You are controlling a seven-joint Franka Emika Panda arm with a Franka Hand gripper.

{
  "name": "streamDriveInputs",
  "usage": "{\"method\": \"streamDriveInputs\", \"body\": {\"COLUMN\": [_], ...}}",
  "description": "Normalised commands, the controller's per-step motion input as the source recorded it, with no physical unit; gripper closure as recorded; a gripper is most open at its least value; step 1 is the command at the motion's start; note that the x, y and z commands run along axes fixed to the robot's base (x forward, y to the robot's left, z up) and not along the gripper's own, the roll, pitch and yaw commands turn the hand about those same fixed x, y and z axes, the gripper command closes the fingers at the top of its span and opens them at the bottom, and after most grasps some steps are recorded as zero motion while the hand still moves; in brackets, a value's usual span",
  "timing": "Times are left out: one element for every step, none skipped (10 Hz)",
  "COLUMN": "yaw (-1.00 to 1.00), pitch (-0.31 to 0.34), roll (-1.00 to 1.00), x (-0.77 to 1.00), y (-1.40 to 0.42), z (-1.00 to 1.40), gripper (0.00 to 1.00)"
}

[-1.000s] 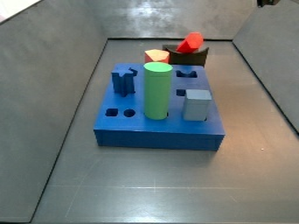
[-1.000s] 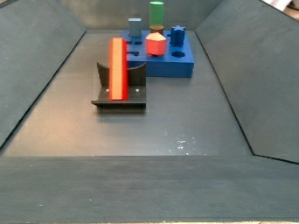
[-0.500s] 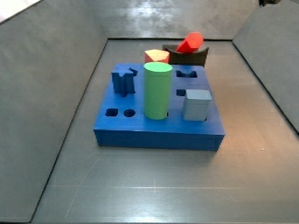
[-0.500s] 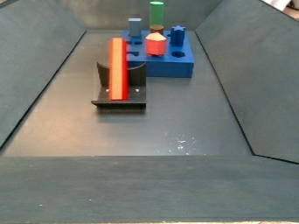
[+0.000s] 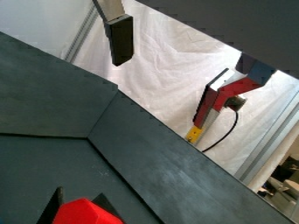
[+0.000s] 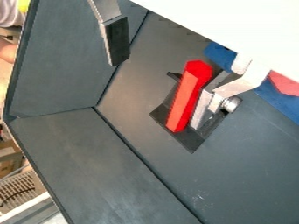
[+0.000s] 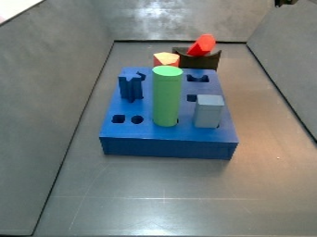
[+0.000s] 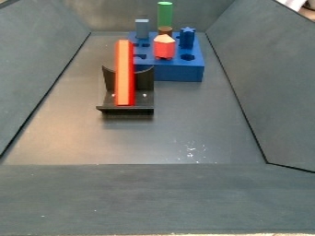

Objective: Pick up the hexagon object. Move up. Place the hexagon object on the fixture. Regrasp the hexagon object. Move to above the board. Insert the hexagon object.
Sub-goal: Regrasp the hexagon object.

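On the fixture [image 8: 127, 96], beside the board [image 8: 182, 66], the hexagon object [image 8: 123, 70] is seen leaning at a slant, while the gripper [image 6: 170, 48], raised well above it, is held spread with nothing between its fingers [image 6: 115, 39]

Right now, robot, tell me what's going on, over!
Pincer open, empty, up above the floor. Red hexagon bar leaning on the fixture, untouched. Blue board ahead, nothing blocking.

The hexagon object [image 8: 123, 71] rests on the fixture [image 8: 127, 97], just beside the board [image 7: 170, 134]. On the board stand a cylinder [image 7: 168, 96], a cube [image 7: 209, 111] and a peg [image 7: 130, 85]. The gripper [image 6: 170, 52] seems well above, nothing between its fingers [image 6: 115, 38].
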Motion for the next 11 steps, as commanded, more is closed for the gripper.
{"method": "streamDriveInputs", "body": {"yaw": [0.08, 0.09, 0.09, 0.09, 0.09, 0.09, 0.09, 0.09, 0.09, 0.09, 0.09], "pitch": [0.039, 0.04, 0.041, 0.041, 0.041, 0.042, 0.042, 0.042, 0.042, 0.042, 0.042], "roll": [0.13, 0.13, 0.13, 0.13, 0.13, 0.13, 0.13, 0.13, 0.13, 0.13, 0.13], "x": [0.21, 0.21, 0.21, 0.21, 0.21, 0.21, 0.21, 0.21, 0.21, 0.21, 0.21], "y": [-0.04, -0.04, -0.04, -0.04, -0.04, -0.04, -0.04, -0.04, -0.04, -0.04, -0.04], "z": [-0.03, -0.03, -0.03, -0.03, -0.03, -0.03, -0.02, -0.02, -0.02, -0.02, -0.02], "gripper": [0.0, 0.0, 0.0, 0.0, 0.0, 0.0, 0.0, 0.0, 0.0, 0.0, 0.0]}}
